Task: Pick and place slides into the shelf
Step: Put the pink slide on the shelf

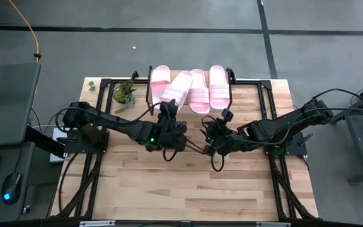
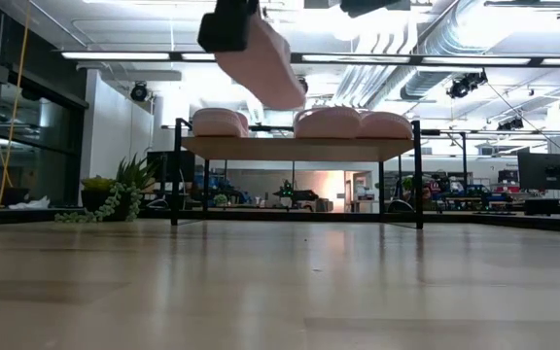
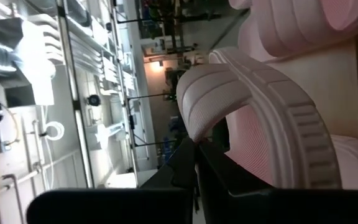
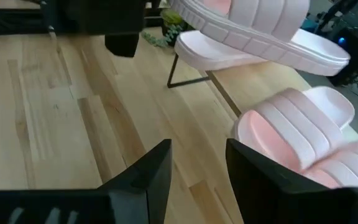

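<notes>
Pink slide (image 1: 178,88) is held clamped in the left gripper (image 1: 167,108), above the shelf (image 2: 299,148).
Three slides (image 1: 200,88) are seen resting there; the right gripper (image 1: 222,126) is parted.

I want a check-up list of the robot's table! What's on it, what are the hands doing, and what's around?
Surface: wood-plank table, front part bare.
Job's things: three slides lie on the shelf; the fourth slide is held tilted above it.
Clutter: small green plant beside the shelf.
Grippers: left gripper shut on the fourth slide; right gripper open, empty, near the shelf.
Cables: yellow cable on the floor.
Surroundings: grey floor, workshop with ceiling lights.
</notes>
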